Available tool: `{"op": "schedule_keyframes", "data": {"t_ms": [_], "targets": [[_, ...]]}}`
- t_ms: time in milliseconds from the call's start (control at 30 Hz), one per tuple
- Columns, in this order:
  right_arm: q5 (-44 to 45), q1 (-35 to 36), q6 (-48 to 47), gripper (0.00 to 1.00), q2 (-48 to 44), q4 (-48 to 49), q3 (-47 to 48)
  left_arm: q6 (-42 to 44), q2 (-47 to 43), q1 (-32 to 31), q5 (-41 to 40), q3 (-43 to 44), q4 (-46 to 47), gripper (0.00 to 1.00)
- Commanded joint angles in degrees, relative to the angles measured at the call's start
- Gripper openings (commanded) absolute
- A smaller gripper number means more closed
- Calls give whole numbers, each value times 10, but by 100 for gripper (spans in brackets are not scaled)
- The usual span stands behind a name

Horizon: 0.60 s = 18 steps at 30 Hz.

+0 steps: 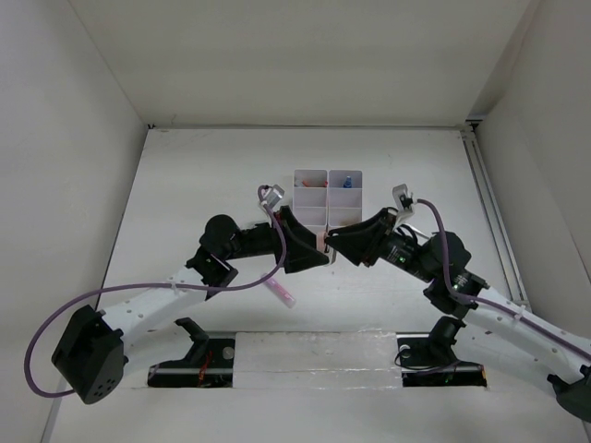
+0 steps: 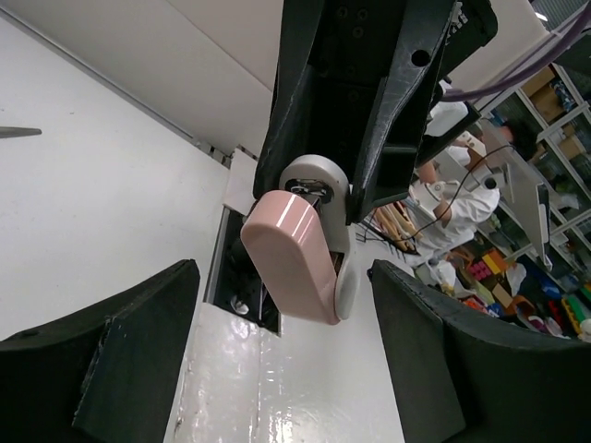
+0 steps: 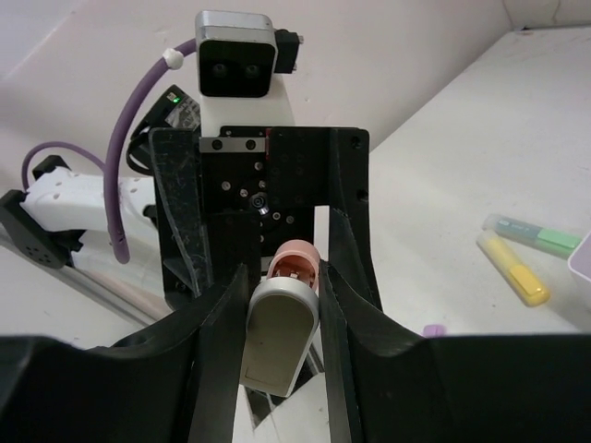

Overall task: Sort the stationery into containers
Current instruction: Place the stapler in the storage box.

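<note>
From above, your left gripper [image 1: 312,251] and right gripper [image 1: 337,245] meet tip to tip at 6 o'clock of the organiser tray [image 1: 296,189]. Left wrist view: the pink-capped piece [image 2: 294,254] hangs untouched between the left's open fingers, its long axis running 12 to 6. Right wrist view: the right jaws clamp its grey body, with the pink end at 12 o'clock facing the left palm.

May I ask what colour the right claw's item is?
The item is pale pink with a grey side; left wrist view.
</note>
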Motion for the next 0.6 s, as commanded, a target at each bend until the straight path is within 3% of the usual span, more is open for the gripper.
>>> {"op": "schedule_keyframes", "data": {"t_ms": [0,200,300,333,400,567], "targets": [[-18,5,10,0,-2,82,7,-1,4,-2,16,9,47,71],[-33,5,21,0,-2,95,1,-7,9,-2,16,9,64,49],[-52,5,21,0,5,106,1,-17,20,-2,16,9,81,49],[-52,5,21,0,11,111,1,-17,20,-2,16,9,81,43],[-58,5,26,0,16,119,1,-28,26,-2,16,9,97,41],[-58,5,31,0,28,132,-12,-28,32,-2,16,21,103,2]]}}
